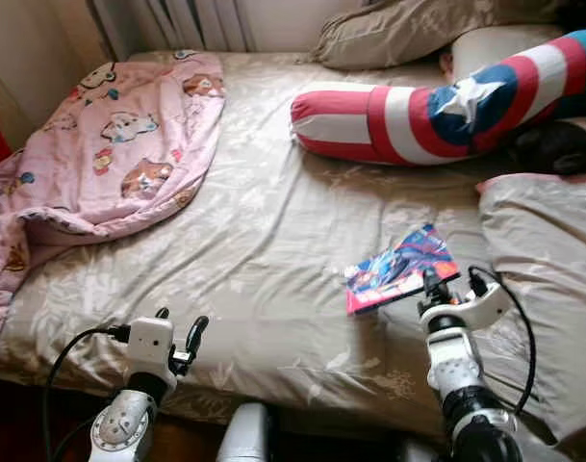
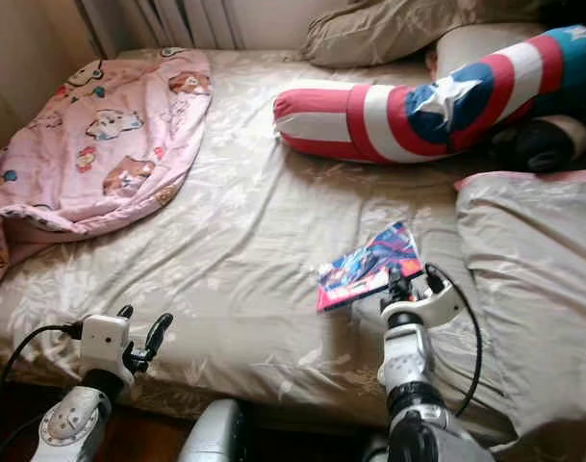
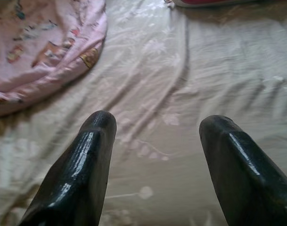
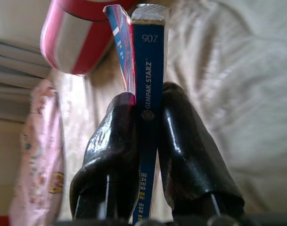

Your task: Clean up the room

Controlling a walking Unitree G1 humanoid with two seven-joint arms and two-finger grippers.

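Right gripper (image 4: 145, 141), jaws pinching a comic book (image 1: 400, 267) by its spine, likely for tidying off the bed (image 1: 264, 241); left gripper (image 3: 157, 160), at seven o'clock, jaws spread.

Bed (image 1: 273, 241): beige leaf-patterned sheet, wrinkled, spanned the scene.
Pink blanket (image 1: 119, 144): cartoon-printed, lay bunched on the far left, spilling over the bed's left edge.
Striped bolster (image 1: 437, 106): red, white and blue with a star, lay far right.
Beige pillow (image 1: 408, 29): rested at the far end.
Beige quilt (image 1: 552, 260): folded back at right.
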